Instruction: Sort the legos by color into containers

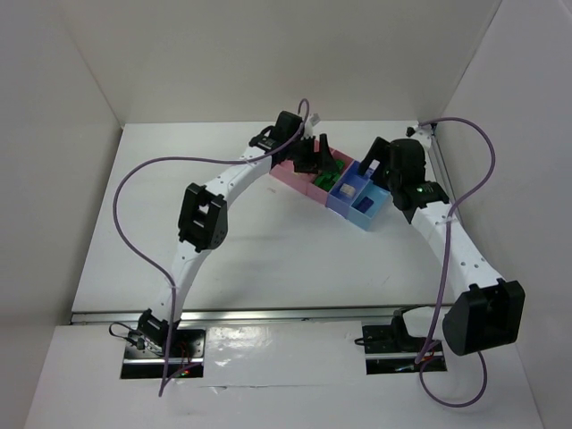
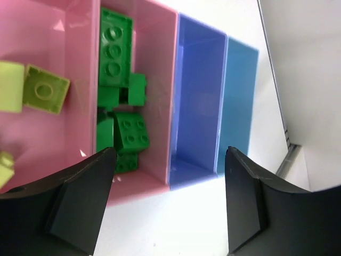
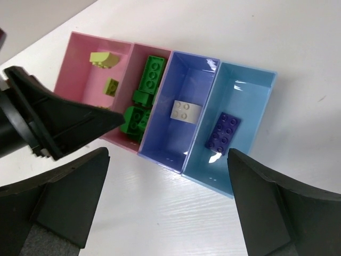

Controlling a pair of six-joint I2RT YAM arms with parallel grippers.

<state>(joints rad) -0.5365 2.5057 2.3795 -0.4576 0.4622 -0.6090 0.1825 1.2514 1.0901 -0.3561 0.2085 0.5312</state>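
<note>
The containers are a joined row of four trays: a large pink tray (image 3: 80,53), a narrower pink tray (image 3: 165,58), a periwinkle tray (image 3: 194,69) and a light blue tray (image 3: 250,101). Pale yellow-green legos (image 3: 104,60) lie in the large pink tray. Bright green legos (image 3: 146,101) fill the narrower pink one. A beige lego (image 3: 185,111) sits in the periwinkle tray, and a flat dark purple lego (image 3: 222,131) in the light blue tray. My left gripper (image 2: 170,160) hangs open over the two pink trays. My right gripper (image 3: 168,157) is open above the two blue trays' near rim. Neither holds anything.
The tray row (image 1: 290,174) stands at the back middle of the white table, between both wrists. White walls enclose the table on three sides. Purple cables (image 1: 134,192) loop beside each arm. A metal rail (image 1: 268,313) runs along the table's near edge.
</note>
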